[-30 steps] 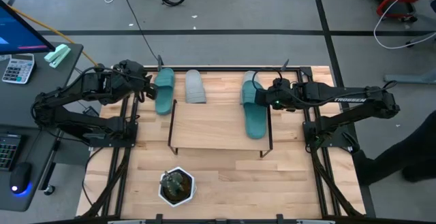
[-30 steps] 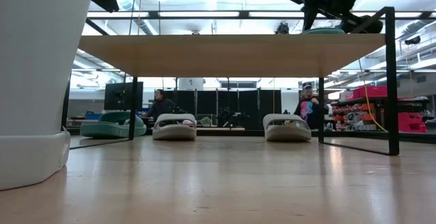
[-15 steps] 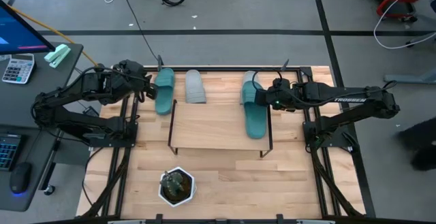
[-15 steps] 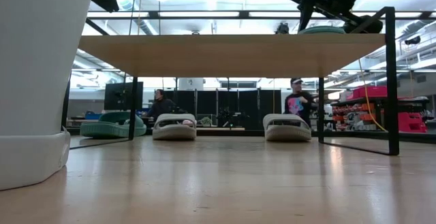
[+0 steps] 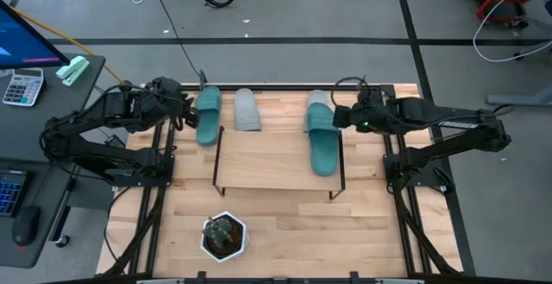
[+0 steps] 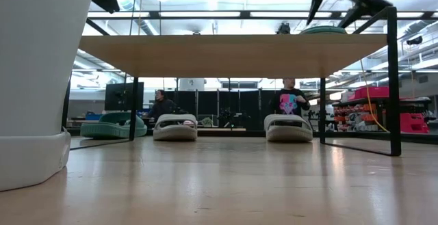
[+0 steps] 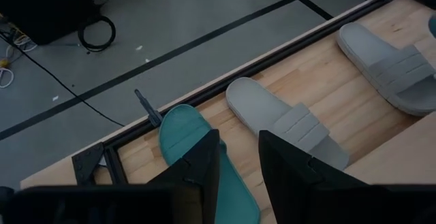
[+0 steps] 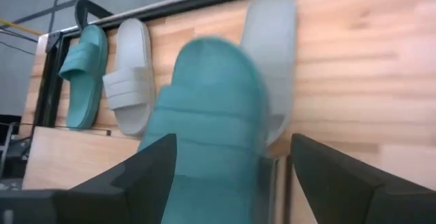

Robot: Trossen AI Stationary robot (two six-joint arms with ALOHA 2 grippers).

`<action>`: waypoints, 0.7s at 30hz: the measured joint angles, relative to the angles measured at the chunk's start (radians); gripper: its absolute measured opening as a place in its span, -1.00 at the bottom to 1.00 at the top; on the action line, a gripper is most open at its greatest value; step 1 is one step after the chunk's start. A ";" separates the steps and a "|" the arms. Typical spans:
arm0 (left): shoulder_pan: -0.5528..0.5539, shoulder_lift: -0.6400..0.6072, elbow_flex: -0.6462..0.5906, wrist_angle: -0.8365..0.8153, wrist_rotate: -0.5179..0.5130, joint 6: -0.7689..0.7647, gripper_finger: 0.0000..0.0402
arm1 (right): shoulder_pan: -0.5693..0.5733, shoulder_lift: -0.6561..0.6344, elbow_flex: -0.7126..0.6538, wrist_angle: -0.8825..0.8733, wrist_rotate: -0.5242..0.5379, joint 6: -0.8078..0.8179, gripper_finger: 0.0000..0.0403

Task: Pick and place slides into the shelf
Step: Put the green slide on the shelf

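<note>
1. While your right gripper hangs by the far right corner of the shelf, its fingers are spread wide with nothing between them; it's just over the strap of the teal slide.
2. That teal slide lies on the shelf's right end, its toe poking off the far edge.
3. Tucked partly under it on the tabletop is a grey slide.
4. Your left gripper sits beside the other teal slide at the far left of the table. Its fingers are only a narrow gap apart, holding nothing as far as I can see.
5. The second grey slide lies just right of that teal one, on the table behind the shelf.
6. A white potted plant sits at the near edge.
</note>
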 joint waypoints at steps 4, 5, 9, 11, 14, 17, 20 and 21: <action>0.000 -0.009 -0.080 0.007 0.014 -0.069 -0.47 | -0.002 0.001 0.098 -0.085 0.076 -0.113 0.46; 0.000 -0.011 -0.110 0.017 0.017 -0.089 -0.47 | -0.008 0.001 0.113 -0.094 0.091 -0.141 0.46; 0.000 -0.031 -0.241 0.120 0.066 -0.160 -0.47 | -0.047 0.000 0.158 -0.107 0.104 -0.254 0.45; 0.007 -0.037 -0.298 0.162 0.076 -0.196 -0.47 | -0.069 0.000 0.168 -0.108 0.103 -0.302 0.45; 0.043 -0.052 -0.359 0.166 0.078 -0.278 -0.47 | -0.091 0.000 0.171 -0.108 0.095 -0.350 0.45; 0.107 -0.076 -0.401 0.134 0.079 -0.331 -0.47 | -0.106 0.000 0.171 -0.111 0.094 -0.395 0.45; 0.188 -0.113 -0.419 0.136 0.091 -0.335 -0.47 | -0.120 0.000 0.171 -0.111 0.088 -0.428 0.45; 0.219 -0.123 -0.419 0.137 0.103 -0.331 -0.47 | -0.125 0.000 0.171 -0.111 0.084 -0.437 0.45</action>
